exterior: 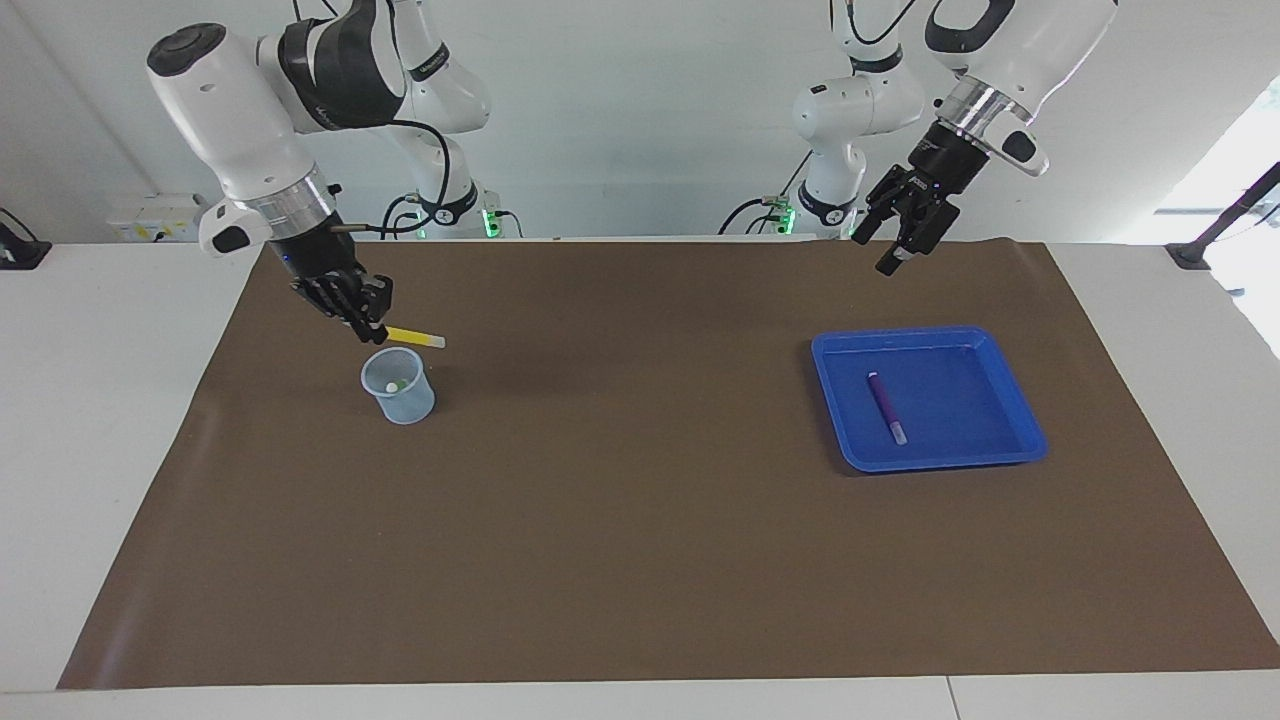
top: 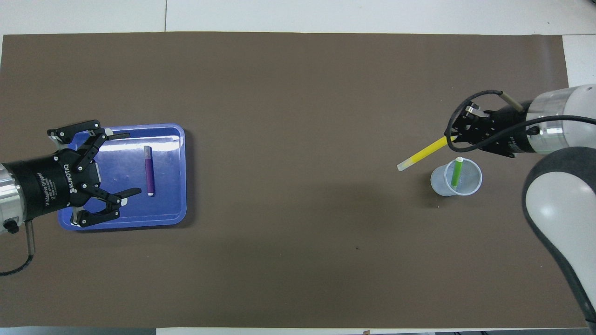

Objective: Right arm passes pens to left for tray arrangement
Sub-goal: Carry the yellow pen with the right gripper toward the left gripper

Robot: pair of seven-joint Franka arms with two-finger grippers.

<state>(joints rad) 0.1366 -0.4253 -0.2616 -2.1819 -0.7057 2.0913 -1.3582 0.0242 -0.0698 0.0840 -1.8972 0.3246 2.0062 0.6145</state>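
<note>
Right gripper (exterior: 362, 322) clenched on the yellow pen (exterior: 415, 338), raised over the cup (exterior: 398, 386) — green pen (top: 457, 171) stands inside. Left gripper (exterior: 890, 245) spread wide above the mat (exterior: 640, 520), near the tray (exterior: 1015, 395) — purple pen (exterior: 886, 407) lies in it

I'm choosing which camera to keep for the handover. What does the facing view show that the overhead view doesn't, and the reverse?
Only the facing view shows the arm bases and that the left gripper hangs high above the mat, not in the tray. Only the overhead view shows the green pen full-length in the cup, and the left gripper's wide-open fingers. Both show the right gripper shut on the yellow pen over the cup, and the purple pen in the tray.
</note>
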